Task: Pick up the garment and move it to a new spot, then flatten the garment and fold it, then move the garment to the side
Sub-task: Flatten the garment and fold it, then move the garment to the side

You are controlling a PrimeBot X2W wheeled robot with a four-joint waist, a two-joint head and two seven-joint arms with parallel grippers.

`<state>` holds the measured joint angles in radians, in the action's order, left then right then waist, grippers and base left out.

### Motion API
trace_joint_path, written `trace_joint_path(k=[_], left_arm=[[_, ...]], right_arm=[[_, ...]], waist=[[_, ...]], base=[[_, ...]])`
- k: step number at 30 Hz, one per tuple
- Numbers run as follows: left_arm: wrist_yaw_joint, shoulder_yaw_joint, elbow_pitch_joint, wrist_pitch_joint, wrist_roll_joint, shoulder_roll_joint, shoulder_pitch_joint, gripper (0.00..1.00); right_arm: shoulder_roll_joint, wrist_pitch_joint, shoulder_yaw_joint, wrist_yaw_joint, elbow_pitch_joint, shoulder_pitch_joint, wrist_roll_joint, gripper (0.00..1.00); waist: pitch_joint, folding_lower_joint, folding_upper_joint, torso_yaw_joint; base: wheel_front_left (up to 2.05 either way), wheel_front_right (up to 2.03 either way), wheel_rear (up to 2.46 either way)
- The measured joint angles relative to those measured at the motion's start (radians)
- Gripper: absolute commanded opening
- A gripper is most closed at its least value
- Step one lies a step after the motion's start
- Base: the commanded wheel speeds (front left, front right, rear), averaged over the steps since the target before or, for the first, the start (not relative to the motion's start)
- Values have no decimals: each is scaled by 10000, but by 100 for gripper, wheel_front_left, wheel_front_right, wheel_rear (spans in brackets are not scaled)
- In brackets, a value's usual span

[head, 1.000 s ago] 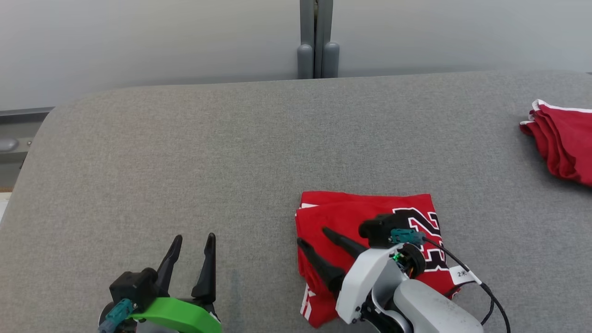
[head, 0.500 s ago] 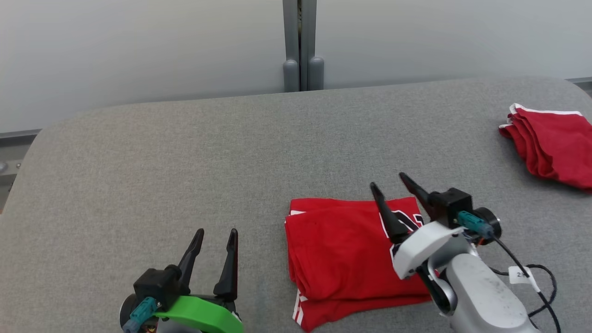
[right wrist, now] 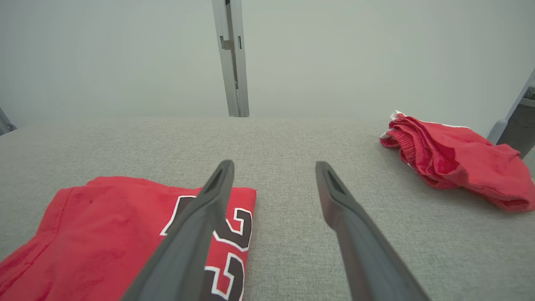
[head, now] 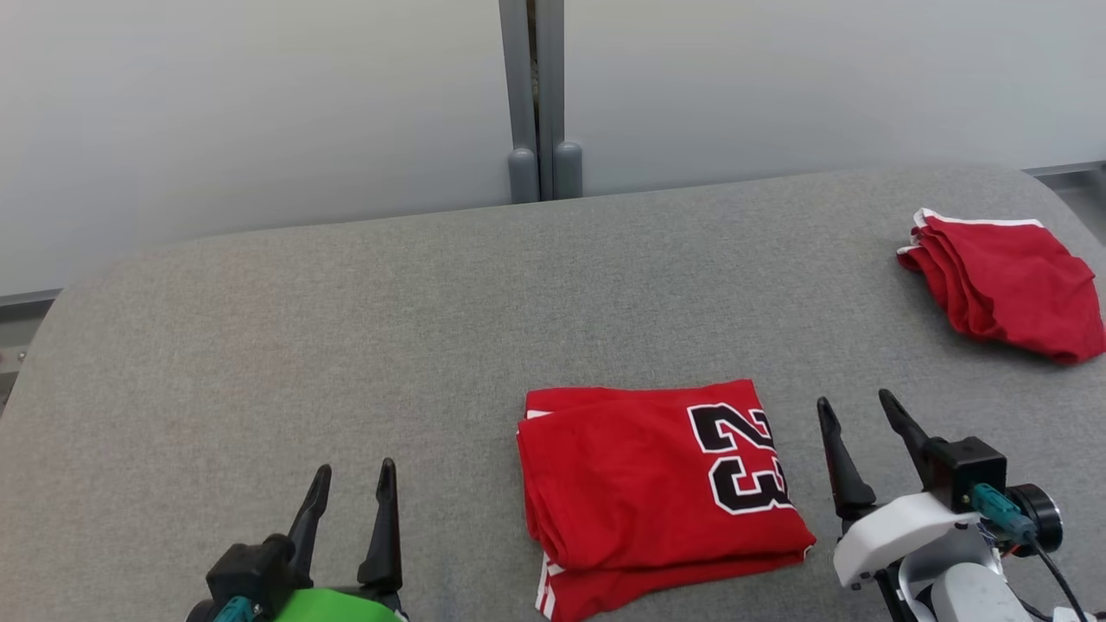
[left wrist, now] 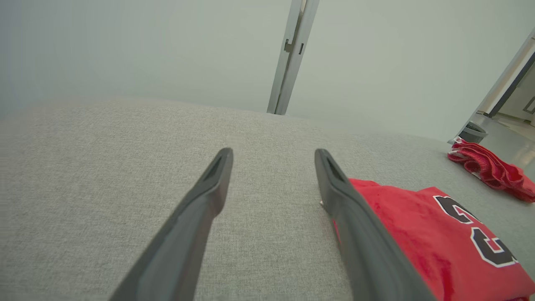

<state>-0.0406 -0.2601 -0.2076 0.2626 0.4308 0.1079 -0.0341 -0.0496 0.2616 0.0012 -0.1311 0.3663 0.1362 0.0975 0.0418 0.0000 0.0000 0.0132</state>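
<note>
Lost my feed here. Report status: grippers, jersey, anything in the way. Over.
Left gripper open, empty, left of folded red jersey. Right gripper open, empty, right of it. Second red garment far right, apart, not in the way.

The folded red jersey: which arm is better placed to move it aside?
Probably the right arm: its open jaws stand just beside the right edge of the jersey, while the left arm, also open, is farther off.

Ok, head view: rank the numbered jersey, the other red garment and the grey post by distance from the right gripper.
1. Numbered jersey, just left of the right gripper.
2. Other red garment, ahead at right.
3. Grey post, behind the table, leftward.
</note>
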Motion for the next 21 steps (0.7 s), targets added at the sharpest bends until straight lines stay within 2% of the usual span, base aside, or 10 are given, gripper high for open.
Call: trace_joint_path(k=[10, 21], left_arm=[[-221, 920, 159, -2, -201, -314, -728, 100], [-447, 1143, 79, -2, -466, -491, -825, 100]], right_arm=[[-2, 2, -226, 0, -489, -553, 435, 100], [4, 2, -176, 0, -466, -586, 443, 100]], waist=[[110, 0, 0, 37], [59, 0, 0, -32]], base=[[0, 0, 0], [0, 0, 0]])
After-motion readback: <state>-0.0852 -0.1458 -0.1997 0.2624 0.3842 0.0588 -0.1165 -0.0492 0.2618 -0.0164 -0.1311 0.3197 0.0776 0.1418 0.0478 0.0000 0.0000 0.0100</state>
